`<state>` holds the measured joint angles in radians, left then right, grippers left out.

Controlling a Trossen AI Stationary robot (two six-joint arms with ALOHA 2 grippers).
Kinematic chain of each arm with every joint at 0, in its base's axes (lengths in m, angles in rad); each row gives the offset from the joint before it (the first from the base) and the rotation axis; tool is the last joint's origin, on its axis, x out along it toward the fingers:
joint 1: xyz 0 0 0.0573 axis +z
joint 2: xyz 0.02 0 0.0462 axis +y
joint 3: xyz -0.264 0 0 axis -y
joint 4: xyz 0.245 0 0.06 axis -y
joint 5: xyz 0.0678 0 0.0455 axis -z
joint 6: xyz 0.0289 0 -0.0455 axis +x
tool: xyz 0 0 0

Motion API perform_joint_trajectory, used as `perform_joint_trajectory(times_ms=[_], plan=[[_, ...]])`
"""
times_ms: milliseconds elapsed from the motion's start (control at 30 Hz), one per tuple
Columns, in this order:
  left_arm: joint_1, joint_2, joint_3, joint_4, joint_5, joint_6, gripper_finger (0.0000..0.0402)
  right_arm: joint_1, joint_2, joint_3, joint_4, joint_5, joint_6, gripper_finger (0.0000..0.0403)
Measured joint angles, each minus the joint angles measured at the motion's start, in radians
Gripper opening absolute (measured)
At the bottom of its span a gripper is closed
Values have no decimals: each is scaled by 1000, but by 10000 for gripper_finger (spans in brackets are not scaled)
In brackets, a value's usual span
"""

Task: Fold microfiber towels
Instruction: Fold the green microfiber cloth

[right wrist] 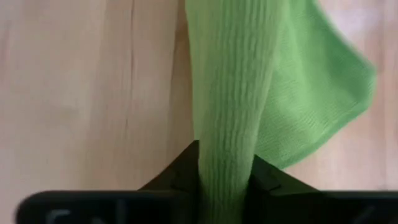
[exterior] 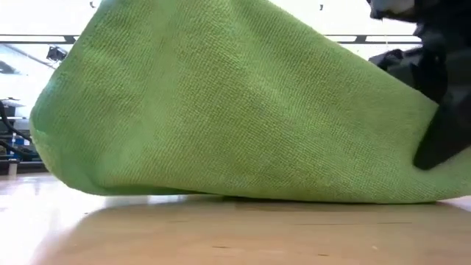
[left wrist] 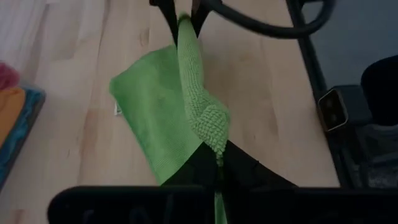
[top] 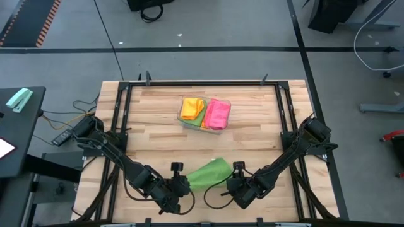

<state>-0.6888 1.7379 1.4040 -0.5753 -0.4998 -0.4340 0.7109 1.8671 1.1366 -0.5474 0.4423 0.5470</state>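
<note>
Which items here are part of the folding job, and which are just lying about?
Job:
green towel, held between left claw and right claw
orange and pink towels in the clear tray

Lying about:
remote-like gadget beside the table

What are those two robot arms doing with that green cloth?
Both arms are holding one green towel near the front edge of the wooden table. The left gripper pinches one end and the right gripper pinches the other, so the cloth stretches between them, partly lifted, with the rest draped on the wood. It looks like they are in the middle of folding it. Farther back, a clear tray holds orange, green and pink towels.
</note>
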Motion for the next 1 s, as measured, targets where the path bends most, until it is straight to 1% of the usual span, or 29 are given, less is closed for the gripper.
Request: perform_joint_trajectory(times_ms=[133, 200, 233, 300, 367, 433, 533, 667, 767, 867, 933, 1000], plan=[[-10, -3, 0, -24, -4, -1, 7, 1, 0, -11, -14, -48, 6, 45], [-12, -10, 0, -22, -6, 0, 9, 1, -2, -3, -48, -60, 2, 17], [-12, -12, 0, -17, -9, 0, 12, 1, -6, 7, -66, -61, -6, 11], [-12, -12, 0, -17, -8, 3, 16, 1, -23, 38, -110, -63, -11, 8], [-12, -13, 0, -5, -8, 33, 13, 1, -41, 83, -193, -63, -12, 7], [-12, -26, -2, 38, -7, 93, 7, 1, -61, 134, -280, -70, -25, 7], [-12, -69, -1, 96, -9, 188, 10, -7, -101, 218, -380, -77, -50, 6], [12, -100, -1, 85, -22, 290, 18, -17, -129, 297, -536, -72, -73, 5], [33, -105, -1, 84, -45, 365, 12, -27, -157, 339, -654, -36, -64, 5], [58, -99, -1, 74, -31, 342, 7, -38, -175, 358, -715, -55, -36, 4], [71, -89, -1, 73, 9, 308, 7, -37, -185, 365, -716, -88, -21, 4], [67, -81, -1, 83, 19, 291, 13, -30, -188, 367, -713, -117, -16, 4]])
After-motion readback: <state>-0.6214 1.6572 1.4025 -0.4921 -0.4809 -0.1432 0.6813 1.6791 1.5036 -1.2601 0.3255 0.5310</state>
